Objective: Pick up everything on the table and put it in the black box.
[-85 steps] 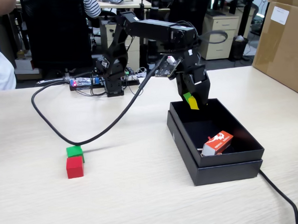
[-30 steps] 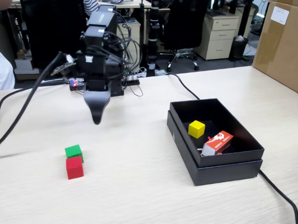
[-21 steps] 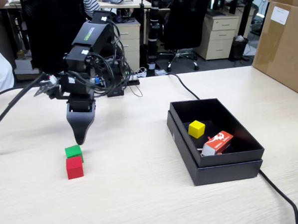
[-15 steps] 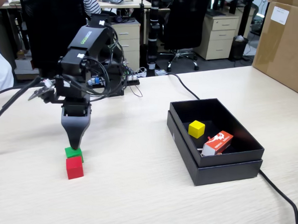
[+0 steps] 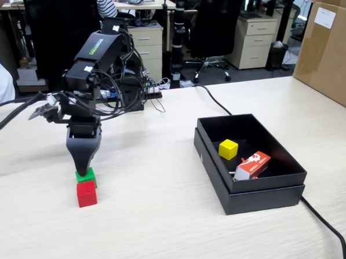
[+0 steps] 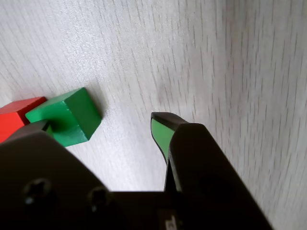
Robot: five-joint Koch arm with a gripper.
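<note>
The green cube [image 5: 86,176] lies on the table [image 5: 156,221], touching the red cube [image 5: 87,193] just in front of it. My gripper [image 5: 84,168] points straight down with its tip right at the green cube's top. In the wrist view the gripper [image 6: 103,122] is open. Its left jaw overlaps the green cube [image 6: 67,115], and its right jaw stands apart over bare wood. The red cube [image 6: 17,117] shows at the left edge. The yellow cube [image 5: 228,148] lies inside the black box [image 5: 213,166].
An orange-red and white carton [image 5: 252,165] lies in the box beside the yellow cube. A black cable [image 5: 324,227] runs off the box's right corner. A big brown carton [image 5: 334,51] stands at the back right. The arm's base and wires [image 5: 134,95] sit at the table's far edge.
The yellow cube was let go into the black box. The arm swung left across the table and came down until its tip reached the green cube.
</note>
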